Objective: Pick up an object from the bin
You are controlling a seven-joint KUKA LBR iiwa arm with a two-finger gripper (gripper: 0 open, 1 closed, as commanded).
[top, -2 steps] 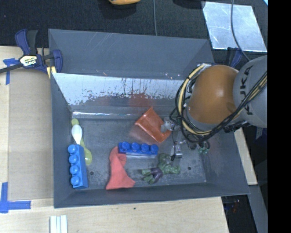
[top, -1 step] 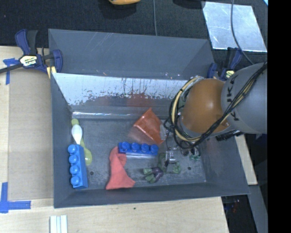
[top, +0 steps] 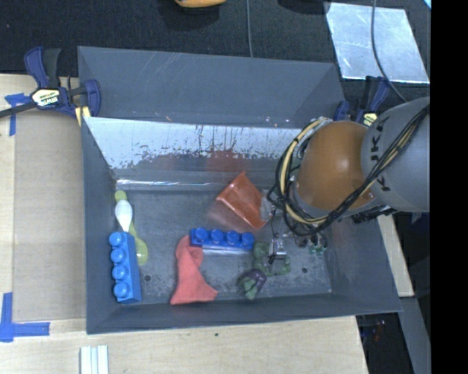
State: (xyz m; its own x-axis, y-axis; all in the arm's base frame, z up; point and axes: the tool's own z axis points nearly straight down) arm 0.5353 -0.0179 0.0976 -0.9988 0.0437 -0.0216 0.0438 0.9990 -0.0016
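A pale tan surface spreads at left and below; farther back lies dark ground (nearly black), with a shiny whitish sheet at upper right.

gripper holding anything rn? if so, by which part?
Cannot tell. The gripper is down at a small dark-green thing near the front right of the bin, just right of the blue studded brick. No grip on it can be made out.

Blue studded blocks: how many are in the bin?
2. The left block lies along the left wall of the bin; the middle block lies across the floor, beside the red cloth. The arm may hide others.
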